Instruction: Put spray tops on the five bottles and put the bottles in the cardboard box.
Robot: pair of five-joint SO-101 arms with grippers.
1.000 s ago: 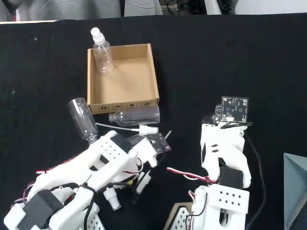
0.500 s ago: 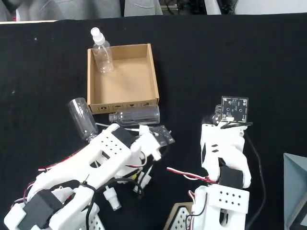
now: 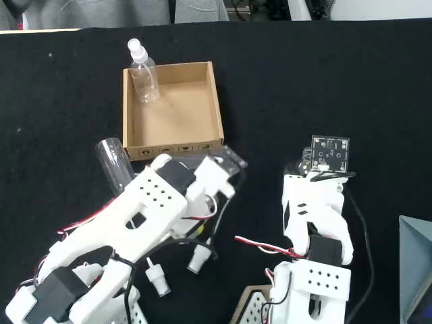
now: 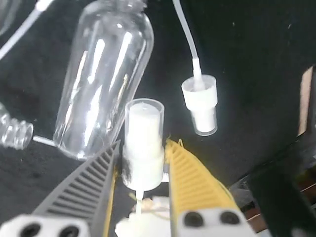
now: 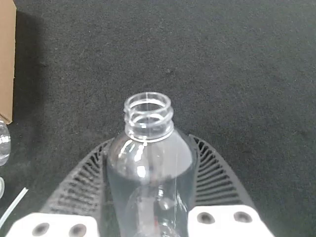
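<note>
Here, the black bench (image 3: 351, 81) carries everything. The left arm (image 3: 145, 212) runs from the bench's near left corner up to the box's near wall. The right arm (image 3: 316, 223) stands by the near edge, right of the middle. The box (image 3: 217, 101) sits open-topped in the bench's left half, toward the far edge.

A capped bottle (image 3: 144, 82) is in the box's far left corner, its white top showing above the far wall; whether it stands upright or leans I cannot tell. An open bottle (image 3: 111, 160) lies tilted on the bench just off the box's near left corner, partly under the left arm. A lying bottle (image 4: 101, 84), clear and on its side, rests on the bench just beyond the left tool (image 4: 142, 145).

The right tool (image 5: 150, 143) is drawn narrow around a held bottle (image 5: 148, 118), a finger pressing each side. This bottle is upright, its threaded neck bare, well to the right of the box.

The left tool is closed on a spray top (image 4: 143, 126), with both jaws touching it and its clear cap pointing toward the lying bottle. A loose top (image 4: 200, 103) with its thin tube lies beside the lying bottle, apart from it. A second top (image 3: 156, 279) and a third top (image 3: 196, 259) lie by the bench's near edge, next to the left arm.
</note>
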